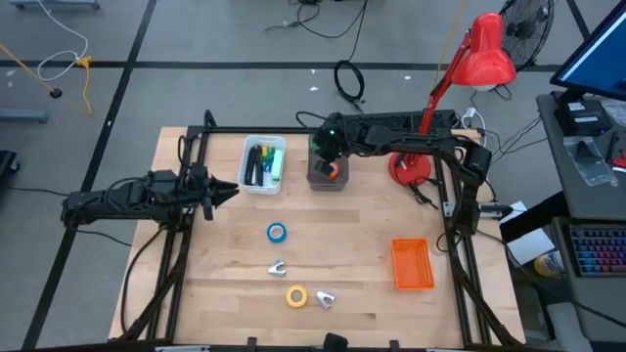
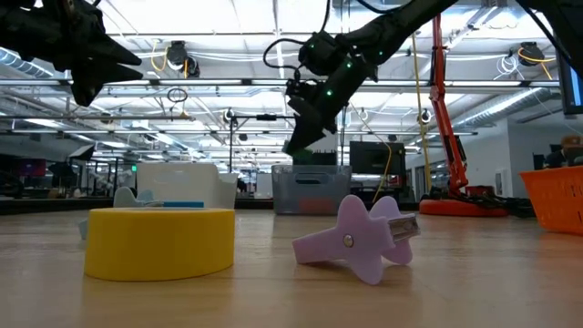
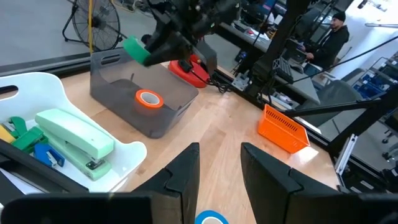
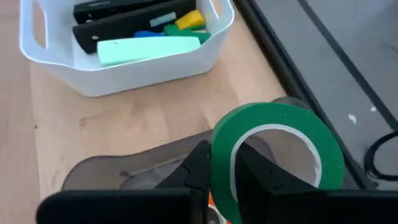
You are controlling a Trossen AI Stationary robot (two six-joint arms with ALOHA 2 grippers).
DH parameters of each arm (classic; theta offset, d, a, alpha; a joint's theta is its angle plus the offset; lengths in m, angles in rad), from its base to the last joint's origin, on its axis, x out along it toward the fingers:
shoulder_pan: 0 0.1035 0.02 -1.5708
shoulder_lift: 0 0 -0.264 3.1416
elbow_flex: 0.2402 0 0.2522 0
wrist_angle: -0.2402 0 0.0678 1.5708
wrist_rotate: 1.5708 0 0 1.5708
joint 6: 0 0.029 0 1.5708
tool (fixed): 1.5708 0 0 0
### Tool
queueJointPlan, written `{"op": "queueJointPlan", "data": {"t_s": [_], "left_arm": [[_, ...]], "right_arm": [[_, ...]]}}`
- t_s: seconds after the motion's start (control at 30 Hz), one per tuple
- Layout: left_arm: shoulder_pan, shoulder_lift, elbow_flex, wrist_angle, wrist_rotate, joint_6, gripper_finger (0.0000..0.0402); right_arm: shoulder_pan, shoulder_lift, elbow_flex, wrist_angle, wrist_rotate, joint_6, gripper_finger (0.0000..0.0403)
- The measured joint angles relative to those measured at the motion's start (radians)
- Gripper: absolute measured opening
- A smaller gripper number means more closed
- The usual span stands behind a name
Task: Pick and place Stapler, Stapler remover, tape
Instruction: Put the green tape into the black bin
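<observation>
R arm reaches across the table's far edge; R gripper (image 1: 329,156) over grey bin (image 1: 326,179), jaws clamped on green tape (image 4: 277,155). Orange tape (image 3: 149,98) in bin. L gripper (image 1: 227,190) hovers at left edge, jaws narrowly apart, nothing held. Blue tape (image 1: 277,232), yellow tape (image 1: 296,295) on open mid-table.

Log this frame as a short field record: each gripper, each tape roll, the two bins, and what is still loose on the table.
right gripper: fingers shut on the green tape roll, above the grey bin
left gripper: fingers apart, holding nothing, at the table's left side
orange tape roll: inside the grey bin
blue tape roll: loose, mid-table
yellow tape roll: loose, near the front edge
white bin: holds a mint-green stapler, a black stapler and small coloured pieces
staple removers: two loose, one beside the yellow roll
orange basket: right side of the table
</observation>
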Motion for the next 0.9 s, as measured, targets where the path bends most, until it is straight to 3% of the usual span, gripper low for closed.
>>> {"op": "queueJointPlan", "data": {"t_s": [0.27,0.9], "left_arm": [[0.000,0.000,0.000,0.000,-0.025,0.005,0.0118],[0.000,0.000,0.000,-0.001,-0.025,0.002,0.0118]], "right_arm": [[-0.011,0.077,0.001,-0.068,-0.097,0.038,0.0036],[-0.073,0.101,0.000,-0.061,-0.071,0.036,0.0045]]}}
